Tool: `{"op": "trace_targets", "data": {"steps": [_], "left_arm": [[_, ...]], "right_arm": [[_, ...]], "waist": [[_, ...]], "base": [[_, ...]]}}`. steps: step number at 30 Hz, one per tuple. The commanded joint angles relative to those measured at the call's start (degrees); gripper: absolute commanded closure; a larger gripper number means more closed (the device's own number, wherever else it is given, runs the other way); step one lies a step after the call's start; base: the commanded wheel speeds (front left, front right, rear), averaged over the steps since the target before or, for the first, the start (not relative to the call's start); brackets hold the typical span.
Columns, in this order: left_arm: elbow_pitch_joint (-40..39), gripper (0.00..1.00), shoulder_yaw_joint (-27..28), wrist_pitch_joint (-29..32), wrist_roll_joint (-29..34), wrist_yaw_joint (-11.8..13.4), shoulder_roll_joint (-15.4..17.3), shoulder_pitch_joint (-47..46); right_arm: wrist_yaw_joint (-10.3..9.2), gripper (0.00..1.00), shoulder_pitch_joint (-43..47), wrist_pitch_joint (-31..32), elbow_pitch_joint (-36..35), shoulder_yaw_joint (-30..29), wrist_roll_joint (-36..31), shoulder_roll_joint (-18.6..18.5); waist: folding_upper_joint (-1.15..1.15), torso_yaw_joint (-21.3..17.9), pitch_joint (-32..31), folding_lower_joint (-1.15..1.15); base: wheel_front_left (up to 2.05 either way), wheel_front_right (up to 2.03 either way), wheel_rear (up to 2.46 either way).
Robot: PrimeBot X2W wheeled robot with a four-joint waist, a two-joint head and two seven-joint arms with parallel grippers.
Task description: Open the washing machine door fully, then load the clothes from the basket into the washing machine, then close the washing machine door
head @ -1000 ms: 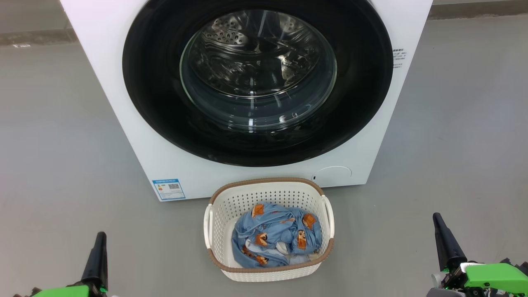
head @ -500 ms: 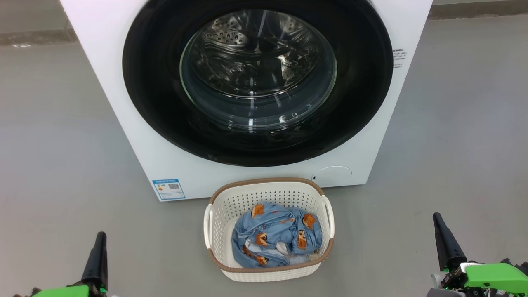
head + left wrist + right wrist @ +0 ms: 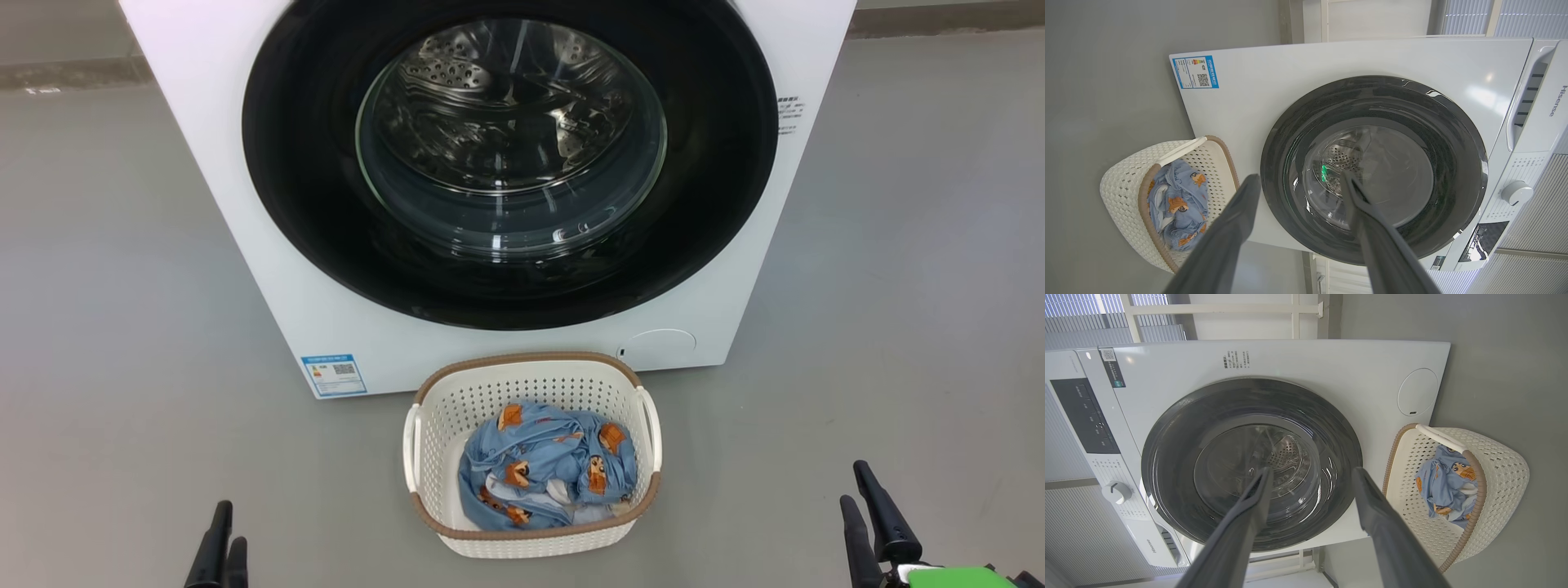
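The white washing machine (image 3: 269,245) stands ahead of me with its round glossy black door (image 3: 310,188) shut; the steel drum shows through the glass. On the floor right in front sits the cream basket (image 3: 522,359), and the light blue bear-print clothes (image 3: 539,465) lie in it. My left gripper (image 3: 230,523) is low at the left, open and empty, well short of the basket. My right gripper (image 3: 852,483) is low at the right, also open and empty. In the wrist views the left gripper (image 3: 1300,176) and the right gripper (image 3: 1312,469) both point at the door (image 3: 1290,134) from a distance, fingers spread.
Grey floor (image 3: 122,327) spreads on both sides of the machine and basket. A blue label (image 3: 333,374) and a round cover (image 3: 657,347) sit low on the machine's front. The control panel with a knob (image 3: 1515,192) lies along its top.
Both grippers have gone from shut to open, each now showing two separate fingers. Both have dropped lower in the head view. Machine, door, basket and clothes have not moved.
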Motion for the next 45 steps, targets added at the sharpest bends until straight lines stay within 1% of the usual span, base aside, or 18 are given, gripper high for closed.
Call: {"op": "trace_targets", "data": {"steps": [1,5,16,31,40,45], "left_arm": [[-1.2,0.0,-0.2,-0.6,0.0,-0.1,0.9,-1.6],[-1.2,0.0,-0.6,-1.3,0.1,-0.1,1.0,-1.5],[-1.2,0.0,-1.7,-3.2,0.9,-0.1,1.1,-1.5],[-0.8,0.0,-2.9,-5.7,4.4,-0.2,1.4,-1.6],[-0.5,0.0,-2.8,-7.0,9.2,-0.3,1.6,-1.8],[-0.1,0.0,-2.7,-7.9,14.1,-0.3,1.8,-2.0]], "right_arm": [[0.0,0.0,-1.1,-0.6,-1.7,0.4,-0.3,-0.2],[-0.01,0.0,-0.8,-1.3,-2.0,0.7,-0.6,-0.4],[-0.01,0.0,-0.7,-3.2,-2.9,1.3,-3.4,-0.8],[-0.02,0.0,-0.6,-5.7,-4.4,2.1,-11.7,-1.3],[-0.02,0.0,-0.8,-7.0,-5.0,2.2,-17.5,-1.7],[-0.03,0.0,-0.9,-7.9,-5.3,2.3,-21.3,-1.9]], "waist": [[0.0,0.0,-0.1,0.1],[0.0,0.0,0.0,-0.01],[0.0,0.1,0.1,-0.02],[0.0,0.1,0.1,-0.02],[0.0,0.1,0.2,-0.02],[0.0,0.0,0.2,-0.02]], "base": [[0.0,0.0,0.0],[0.0,0.0,0.0],[0.0,0.0,0.0],[0.0,0.0,0.0],[0.0,0.0,0.0],[0.0,0.0,0.0]]}}
